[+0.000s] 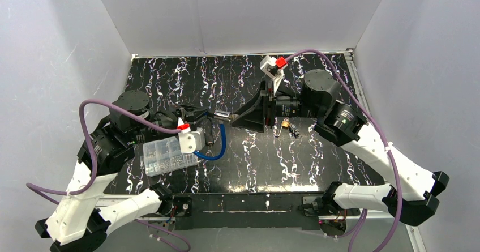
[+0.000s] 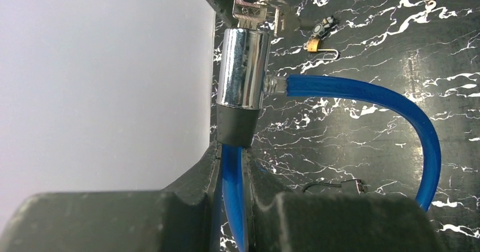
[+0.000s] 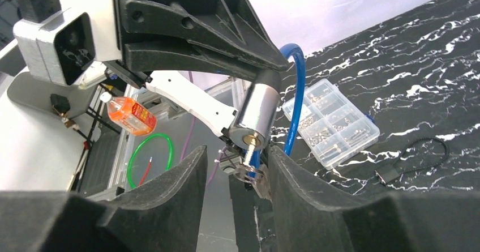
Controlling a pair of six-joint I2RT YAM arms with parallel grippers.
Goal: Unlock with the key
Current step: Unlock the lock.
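Top view: the left gripper [image 1: 210, 124] is clamped on the blue cable [image 1: 219, 150], pointing the chrome lock barrel [image 1: 222, 115] at the right gripper [image 1: 236, 118].

Left wrist: the key [image 2: 249, 5] sits in the barrel's far end, in line with it.

Right wrist: jaws spread, with the key between them, and it looks ungripped. The screw box [image 3: 331, 122] is well behind, out of the way.

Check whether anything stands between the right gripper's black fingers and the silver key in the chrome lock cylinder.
Nothing visible does. The silver key sticks out of the chrome lock cylinder, between the fingers of the open right gripper. The left gripper clamps the blue cable beside the cylinder.
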